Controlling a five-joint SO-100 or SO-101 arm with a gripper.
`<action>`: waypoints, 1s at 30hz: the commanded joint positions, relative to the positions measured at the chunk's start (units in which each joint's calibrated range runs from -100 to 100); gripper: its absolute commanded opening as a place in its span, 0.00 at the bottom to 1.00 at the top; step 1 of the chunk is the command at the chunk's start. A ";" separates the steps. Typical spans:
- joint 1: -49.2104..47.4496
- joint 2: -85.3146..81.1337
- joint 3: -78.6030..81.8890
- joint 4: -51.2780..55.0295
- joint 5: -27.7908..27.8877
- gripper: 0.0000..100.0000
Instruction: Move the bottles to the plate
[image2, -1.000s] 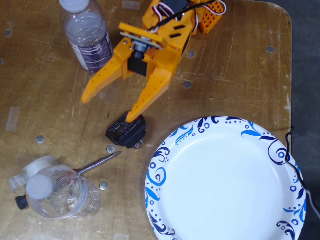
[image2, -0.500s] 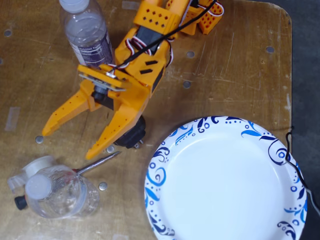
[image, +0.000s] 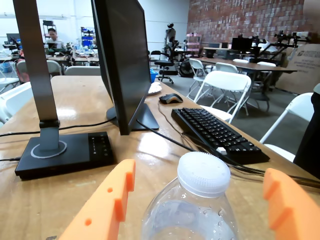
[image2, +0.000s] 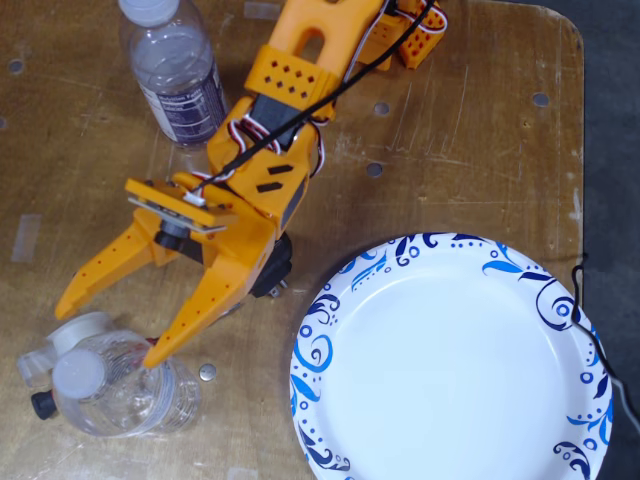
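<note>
Pincer (image2: 108, 328) spread wide, orange fingers splayed in a V, nothing held. In fixed view, lower finger tip at the edge of unlabelled bottle (image2: 120, 388), contact not certain; upper finger tip clear of it, over bare worktop (image2: 470, 150). In wrist view, both fingers flank the white cap (image: 204, 172) of the same bottle (image: 185, 215), one each side, gaps visible on both sides of the cap.

Unlabelled bottle at lower left of fixed view, cap on; liquid level not readable. Labelled bottle (image2: 178, 75) at top left, capped, dark label with white print, well apart from pincer tips and beside the arm's upper links. Plate (image2: 320, 340) at lower right, blue swirls on rim, holding nothing; both bottles off it.

Small black module (image2: 277, 270) partly under the pincer body. White tape roll (image2: 75, 328) just beside unlabelled bottle, upper left of it. Monitor (image: 120, 60) and keyboard (image: 215, 132) behind in wrist view.
</note>
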 joint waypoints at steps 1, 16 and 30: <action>0.63 1.00 -5.30 -0.24 0.22 0.30; 2.57 6.14 -15.21 6.81 0.22 0.34; 3.22 15.25 -25.03 6.81 -0.20 0.33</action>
